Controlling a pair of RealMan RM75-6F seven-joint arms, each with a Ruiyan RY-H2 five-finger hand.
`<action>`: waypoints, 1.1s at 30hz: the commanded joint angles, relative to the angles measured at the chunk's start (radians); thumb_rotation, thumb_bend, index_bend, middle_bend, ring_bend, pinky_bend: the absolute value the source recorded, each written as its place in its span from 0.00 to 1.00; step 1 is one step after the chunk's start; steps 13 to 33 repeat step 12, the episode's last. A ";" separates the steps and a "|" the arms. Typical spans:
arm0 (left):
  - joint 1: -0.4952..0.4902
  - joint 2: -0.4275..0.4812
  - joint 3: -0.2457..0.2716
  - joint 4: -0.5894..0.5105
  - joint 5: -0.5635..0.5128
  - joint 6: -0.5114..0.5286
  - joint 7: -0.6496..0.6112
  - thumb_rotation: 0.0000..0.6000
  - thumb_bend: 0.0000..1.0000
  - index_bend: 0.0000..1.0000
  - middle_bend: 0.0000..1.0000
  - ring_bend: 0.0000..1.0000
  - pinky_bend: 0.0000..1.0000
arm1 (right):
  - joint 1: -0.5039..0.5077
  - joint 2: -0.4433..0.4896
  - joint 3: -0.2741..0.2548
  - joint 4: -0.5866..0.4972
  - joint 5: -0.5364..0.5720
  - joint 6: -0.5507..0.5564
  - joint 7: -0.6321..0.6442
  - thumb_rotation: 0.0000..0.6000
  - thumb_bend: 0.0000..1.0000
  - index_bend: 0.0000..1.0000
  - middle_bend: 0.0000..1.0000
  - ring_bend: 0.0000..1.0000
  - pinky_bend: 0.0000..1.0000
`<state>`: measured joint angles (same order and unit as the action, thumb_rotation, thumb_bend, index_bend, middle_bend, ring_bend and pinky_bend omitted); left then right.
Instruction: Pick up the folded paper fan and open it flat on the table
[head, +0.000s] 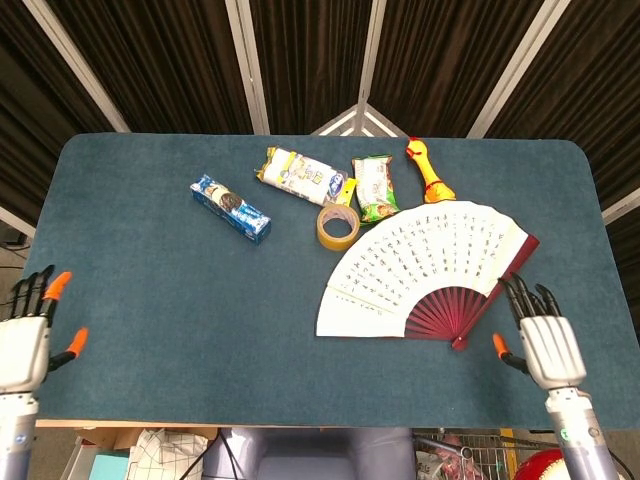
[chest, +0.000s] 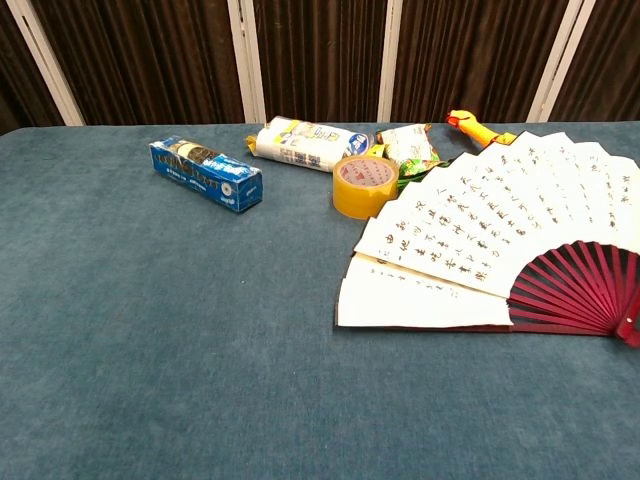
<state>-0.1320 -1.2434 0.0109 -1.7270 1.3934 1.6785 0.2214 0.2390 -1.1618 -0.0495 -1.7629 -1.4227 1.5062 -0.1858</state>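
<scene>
the white paper fan with red ribs (head: 428, 268) lay fully spread on the blue desk (head: 150, 300). it looked light and easily creased, best gripped at the stiff red pivot. the right hand (head: 545, 345) and left hand (head: 22, 340) were empty, fingers apart.

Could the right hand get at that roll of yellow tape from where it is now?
Probably not directly. The right hand sits open at the table's near edge, and the opened fan lies spread flat between it and the tape roll. It would likely have to reach over the fan.
</scene>
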 joint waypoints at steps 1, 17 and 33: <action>0.032 0.025 0.009 -0.023 0.005 0.029 0.002 1.00 0.42 0.13 0.00 0.00 0.00 | -0.044 -0.031 -0.015 0.070 -0.041 0.047 0.010 1.00 0.40 0.00 0.05 0.22 0.10; 0.037 0.058 0.008 -0.003 -0.010 -0.040 -0.037 1.00 0.42 0.09 0.00 0.00 0.00 | -0.088 -0.020 0.015 0.116 -0.025 0.087 -0.044 1.00 0.40 0.00 0.05 0.22 0.10; 0.037 0.058 0.008 -0.003 -0.010 -0.040 -0.037 1.00 0.42 0.09 0.00 0.00 0.00 | -0.088 -0.020 0.015 0.116 -0.025 0.087 -0.044 1.00 0.40 0.00 0.05 0.22 0.10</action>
